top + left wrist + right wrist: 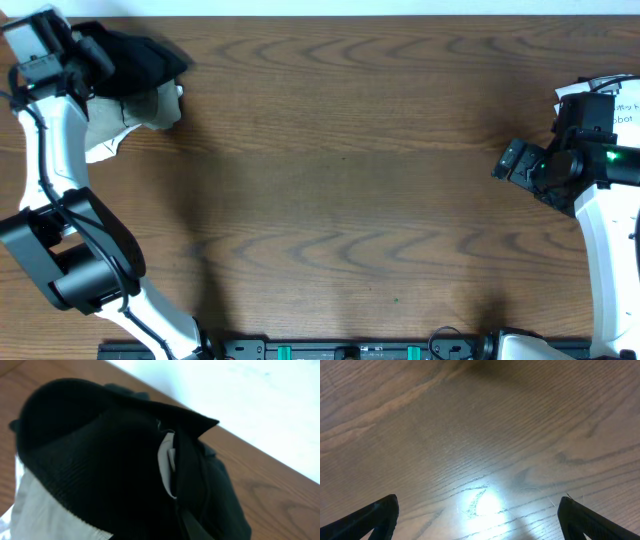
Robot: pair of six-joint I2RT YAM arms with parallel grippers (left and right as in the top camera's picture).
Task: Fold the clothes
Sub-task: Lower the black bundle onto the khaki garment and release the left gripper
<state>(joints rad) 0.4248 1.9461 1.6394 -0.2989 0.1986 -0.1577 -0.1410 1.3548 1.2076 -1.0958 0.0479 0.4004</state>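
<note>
The clothes lie piled at the table's far left corner. A black shirt [140,58] is on top, with a khaki-grey garment [152,106] and a white piece [100,148] under it. My left gripper [98,55] is at the pile, shut on a bunch of the black shirt. In the left wrist view the black shirt [100,460] fills about half the frame and hides the fingers; a small white tag [167,462] and the pale garment [45,515] show beside it. At the right side of the table, far from the clothes, my right gripper [508,165] stands open over bare wood [477,501].
The brown wooden table [350,180] runs between the two arms. A white printed sheet [622,100] lies at the far right edge behind the right arm. The table's back edge and a white wall [260,400] lie just beyond the pile.
</note>
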